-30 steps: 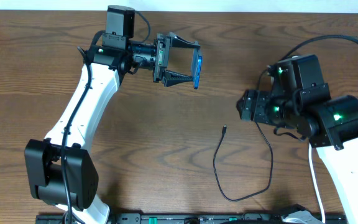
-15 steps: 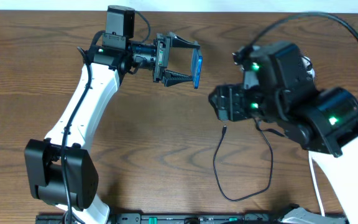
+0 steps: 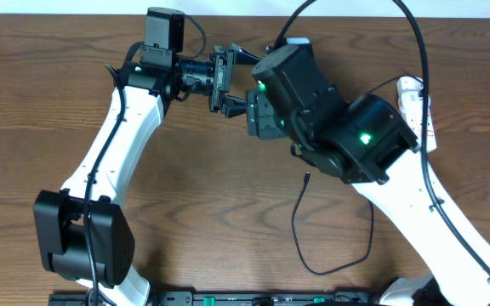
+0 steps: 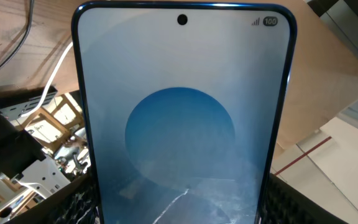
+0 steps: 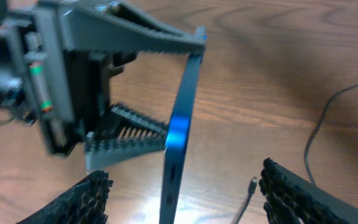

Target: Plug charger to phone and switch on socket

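The phone [image 4: 182, 124], screen lit blue, fills the left wrist view. My left gripper [image 4: 182, 208] is shut on its two long edges and holds it up on edge above the table. In the right wrist view the phone [image 5: 180, 130] shows edge-on, and my right gripper [image 5: 186, 173] is open with one finger on each side of the phone, apart from it. In the overhead view my right wrist [image 3: 292, 81] hides the phone. The charger cable [image 3: 300, 229] lies loose on the table, its plug tip [image 3: 308, 178] free; the tip also shows in the right wrist view [image 5: 252, 185]. The white socket strip [image 3: 419, 106] lies at the far right.
The left arm's base [image 3: 83, 242] stands at the front left. The right arm [image 3: 424, 212] runs across the right half of the table, above the cable loop. A black rail [image 3: 228, 299] lines the front edge.
My right arm has swung left from the right side of the table and now covers the phone, uncovering the socket strip. The left arm and the cable have not moved.
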`<act>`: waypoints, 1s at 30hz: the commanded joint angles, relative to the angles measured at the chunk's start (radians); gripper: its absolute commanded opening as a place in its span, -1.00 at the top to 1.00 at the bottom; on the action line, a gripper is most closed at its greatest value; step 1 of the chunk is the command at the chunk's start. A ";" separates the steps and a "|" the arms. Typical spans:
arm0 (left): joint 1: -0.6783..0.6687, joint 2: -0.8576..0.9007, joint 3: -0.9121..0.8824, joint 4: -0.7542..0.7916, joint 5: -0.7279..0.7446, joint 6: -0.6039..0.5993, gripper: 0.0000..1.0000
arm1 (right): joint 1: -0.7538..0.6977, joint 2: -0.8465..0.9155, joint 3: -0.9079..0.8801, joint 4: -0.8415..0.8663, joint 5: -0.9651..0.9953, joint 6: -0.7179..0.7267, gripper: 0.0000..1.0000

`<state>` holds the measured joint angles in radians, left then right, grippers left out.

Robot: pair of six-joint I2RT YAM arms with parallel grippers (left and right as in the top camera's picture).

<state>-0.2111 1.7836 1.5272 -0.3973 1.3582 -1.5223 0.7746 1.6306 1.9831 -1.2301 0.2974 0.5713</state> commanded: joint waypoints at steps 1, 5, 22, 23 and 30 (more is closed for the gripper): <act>0.005 -0.040 0.014 0.004 0.020 -0.002 -0.40 | 0.003 0.031 0.022 0.016 0.106 0.035 -0.36; 0.005 -0.040 0.014 0.004 0.016 -0.002 -0.40 | 0.003 0.055 0.022 0.027 0.120 0.035 -0.22; 0.005 -0.040 0.014 0.004 0.017 -0.002 -0.40 | 0.003 0.058 0.022 0.047 0.118 0.035 0.83; 0.005 -0.040 0.014 0.004 0.017 -0.002 -0.40 | 0.003 0.058 0.022 0.047 0.118 0.035 0.85; 0.005 -0.040 0.014 0.004 0.017 -0.002 -0.40 | 0.004 0.058 0.022 0.043 0.112 0.061 0.98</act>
<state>-0.2092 1.7817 1.5272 -0.3939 1.3582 -1.5227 0.7750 1.6951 1.9842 -1.1931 0.3859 0.6186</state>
